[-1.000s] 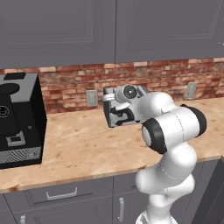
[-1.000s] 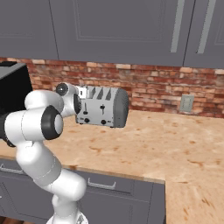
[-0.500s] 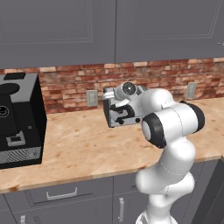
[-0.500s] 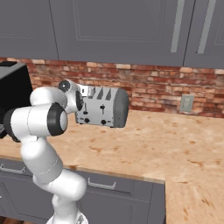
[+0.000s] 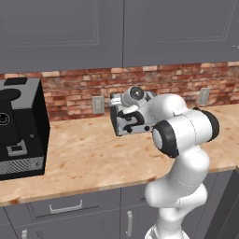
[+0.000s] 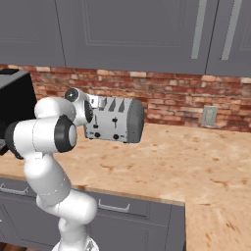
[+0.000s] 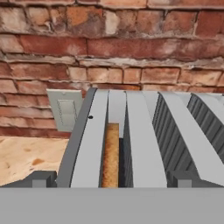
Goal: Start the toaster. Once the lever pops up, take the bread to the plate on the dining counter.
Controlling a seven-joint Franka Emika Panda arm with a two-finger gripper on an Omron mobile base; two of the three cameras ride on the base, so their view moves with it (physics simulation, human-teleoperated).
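I see the bread (image 7: pixel 111 154) in the toaster's (image 7: pixel 144 135) leftmost slot from the hand view, gripper (image 7: pixel 111 178) fingers spread wide, no readable labels

The arm (image 5: pixel 184 135) has raised its elbow slightly in the left base view. In the right base view it has slid slightly toward three o'clock, covering a little more of the toaster (image 6: pixel 115 120).

The toaster (image 6: pixel 113 120) is silver-grey with black levers and knobs. In its slot, the bread (image 7: pixel 111 154) shows golden tan. Behind the toaster runs a red-brown brick wall (image 7: pixel 113 39); beneath it, a mottled light wood counter (image 6: pixel 186 157). Grey cabinets (image 5: pixel 116 32) hang above.
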